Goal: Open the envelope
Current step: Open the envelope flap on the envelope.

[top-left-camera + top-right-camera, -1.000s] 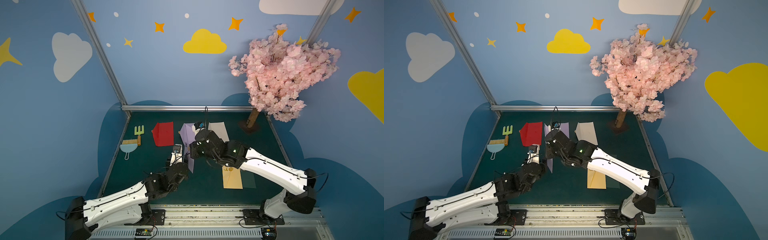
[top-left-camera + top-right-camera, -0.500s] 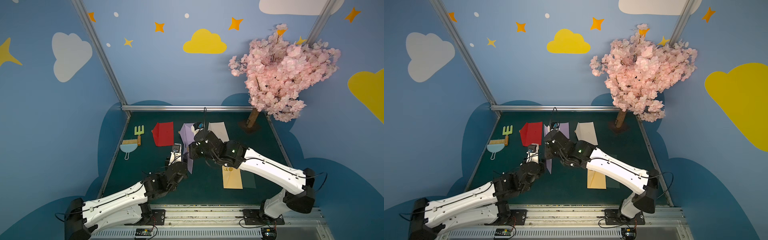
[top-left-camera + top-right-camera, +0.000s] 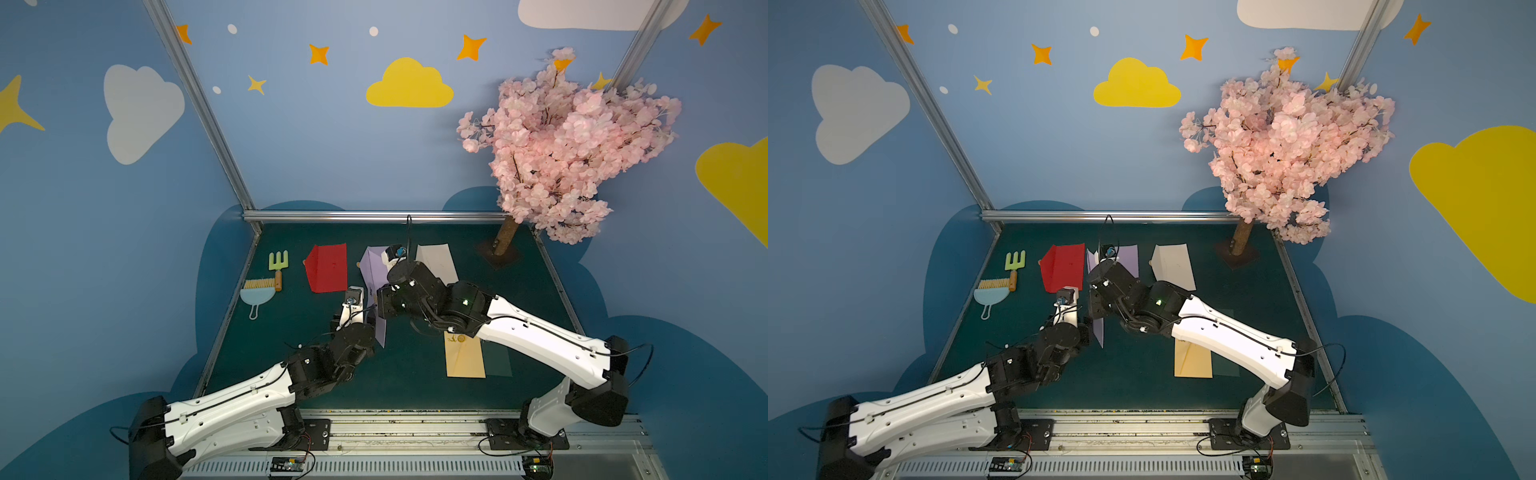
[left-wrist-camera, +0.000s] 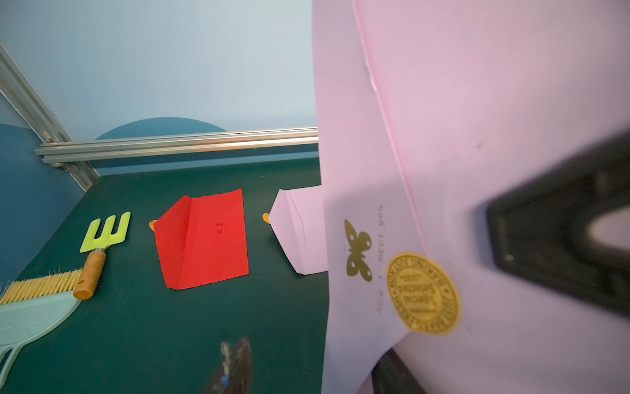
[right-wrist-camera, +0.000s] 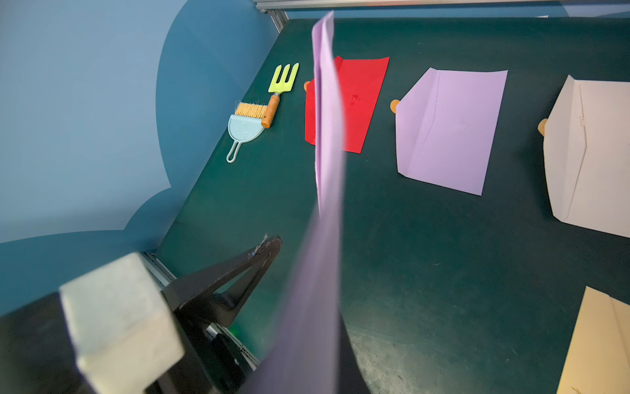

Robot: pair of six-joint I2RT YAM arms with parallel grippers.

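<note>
The right gripper (image 3: 379, 308) is clamped on the lilac envelope (image 3: 380, 330) and holds it up in the air, standing on its edge, clear of the green table (image 3: 316, 374). The paper reaches out well past its fingertips. The left gripper (image 3: 1086, 322) stands just beside it, on the other side of the sheet, with its jaws apart.

In the left wrist view one finger (image 4: 562, 238) lies in front of the envelope's face. The other finger (image 4: 235, 366) is out past the paper's edge, apart from it. Whether the first finger touches the paper, I cannot tell. Close to that finger a round gold seal (image 4: 422, 293) sits across the edge of the flap, and next to the seal a small gold butterfly (image 4: 358, 250) is printed.

Beyond the left gripper's fingertips, flat on the table, lie a red envelope (image 3: 328, 268) and a second lilac envelope (image 5: 450, 129). Farther out on the side of its free finger are a toy fork (image 3: 277, 264), a brush (image 3: 259, 284) and a dustpan (image 3: 255, 296). A white envelope (image 3: 436, 262) lies beyond the right gripper. A tan envelope (image 3: 463, 359) lies back behind its wrist, partly under the arm.
</note>
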